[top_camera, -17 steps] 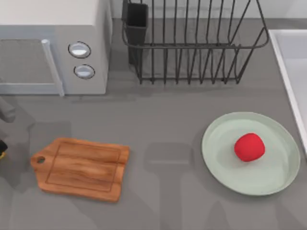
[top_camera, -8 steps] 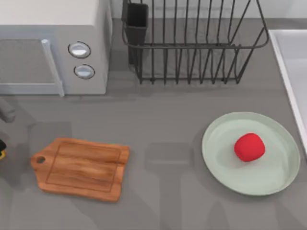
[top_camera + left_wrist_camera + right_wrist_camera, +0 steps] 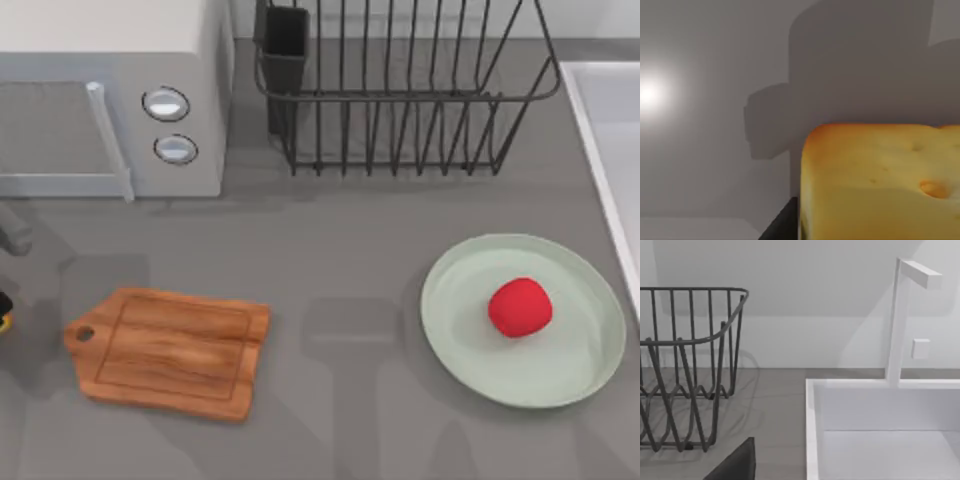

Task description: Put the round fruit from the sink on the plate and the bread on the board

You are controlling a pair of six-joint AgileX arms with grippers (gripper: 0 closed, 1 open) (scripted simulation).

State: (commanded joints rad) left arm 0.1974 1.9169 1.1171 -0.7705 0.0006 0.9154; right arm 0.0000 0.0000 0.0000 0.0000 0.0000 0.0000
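Round fruit (image 3: 520,307) on plate (image 3: 470,350) — about in the middle; board (image 3: 170,352) bare

bread (image 3: 880,185) cut by frame edge | sink (image 3: 610,130) partly out of view

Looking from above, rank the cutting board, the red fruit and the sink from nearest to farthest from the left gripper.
From the left gripper at the left edge:
1. Board, just beside it, on the left.
2. Round fruit, on the plate, at right.
3. Sink, far right edge.
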